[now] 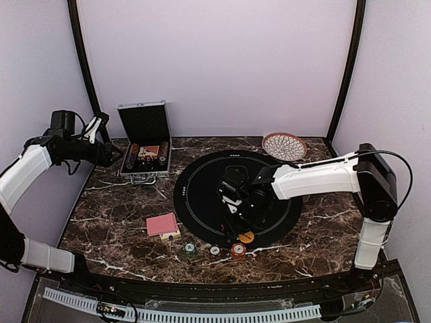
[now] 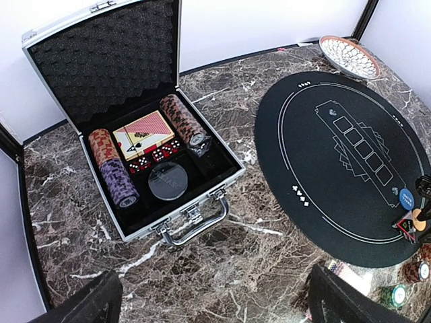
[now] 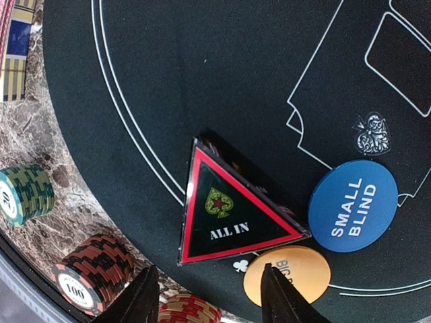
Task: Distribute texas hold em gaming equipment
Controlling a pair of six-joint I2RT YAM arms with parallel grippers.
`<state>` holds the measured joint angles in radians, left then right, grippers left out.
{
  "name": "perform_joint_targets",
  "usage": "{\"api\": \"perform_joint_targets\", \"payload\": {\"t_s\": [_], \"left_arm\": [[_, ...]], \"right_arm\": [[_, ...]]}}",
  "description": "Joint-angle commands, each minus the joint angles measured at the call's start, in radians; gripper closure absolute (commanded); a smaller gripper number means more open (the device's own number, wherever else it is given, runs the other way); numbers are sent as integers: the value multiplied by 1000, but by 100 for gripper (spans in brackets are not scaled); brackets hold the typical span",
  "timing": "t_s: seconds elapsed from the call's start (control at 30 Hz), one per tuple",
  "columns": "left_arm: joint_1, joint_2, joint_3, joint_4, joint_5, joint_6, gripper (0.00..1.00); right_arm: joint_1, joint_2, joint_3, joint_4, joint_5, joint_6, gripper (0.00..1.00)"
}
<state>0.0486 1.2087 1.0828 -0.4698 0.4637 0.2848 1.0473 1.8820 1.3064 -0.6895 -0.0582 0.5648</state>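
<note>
The red-edged black triangle marker (image 3: pixel 225 212), marked ALL IN, lies on the black round mat (image 1: pixel 202 182) near its front edge. A blue SMALL BLIND disc (image 3: pixel 353 205) and an orange disc (image 3: pixel 287 272) lie beside it. My right gripper (image 3: pixel 209 303) hovers just in front of the triangle, open and empty; it also shows in the top view (image 1: pixel 236 202). Chip stacks, green (image 1: pixel 190 249), black (image 1: pixel 215 250) and red (image 1: pixel 238 251), stand on the marble before the mat. Red-backed cards (image 1: pixel 162 225) lie to the left. My left gripper (image 2: pixel 215 309) is open and empty, above the marble near the case.
The open silver case (image 2: pixel 202 202) at the back left holds chip rolls, a card deck, dice and a clear disc. The woven dish (image 1: pixel 283 146) sits at the back right. Purple walls and black poles enclose the marble table (image 1: pixel 114 215).
</note>
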Motion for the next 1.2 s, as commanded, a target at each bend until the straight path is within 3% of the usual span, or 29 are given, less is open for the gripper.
{"api": "perform_joint_targets", "payload": {"t_s": [0.0,1.17], "left_arm": [[4,-20,23,-14,22,6,1],[4,-4,56,-7,46,-7,1]], "right_arm": [[0,25,41,-15,23,23,48],[-37,143,112,-28,27,-5,57]]}}
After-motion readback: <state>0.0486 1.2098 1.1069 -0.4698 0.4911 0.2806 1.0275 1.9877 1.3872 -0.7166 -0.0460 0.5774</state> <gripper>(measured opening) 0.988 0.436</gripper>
